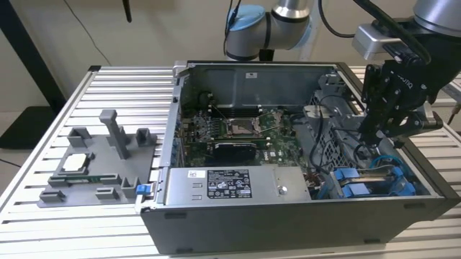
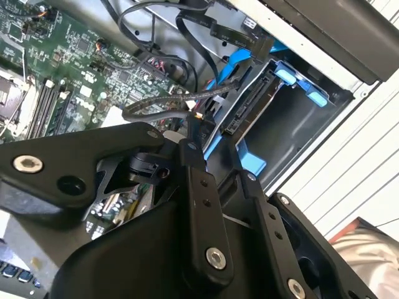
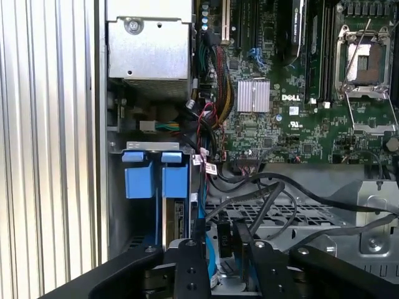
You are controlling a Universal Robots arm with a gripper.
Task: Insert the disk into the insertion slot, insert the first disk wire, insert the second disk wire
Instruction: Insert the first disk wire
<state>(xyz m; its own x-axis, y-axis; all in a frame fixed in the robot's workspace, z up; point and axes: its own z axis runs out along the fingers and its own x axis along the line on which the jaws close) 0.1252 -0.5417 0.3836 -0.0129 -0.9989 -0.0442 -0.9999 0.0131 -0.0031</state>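
Slatted table carries the open computer case; beside the disk, the gripper hangs open by a disk wire; tilted, its plug would likely jam at the disk's socket.

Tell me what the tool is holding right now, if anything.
Nothing; the tool hangs open by a black disk wire, near its connector end, close beside the disk seated in its blue carrier.

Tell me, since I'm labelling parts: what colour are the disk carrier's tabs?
Bright blue; the tabs show best in the first wrist view.
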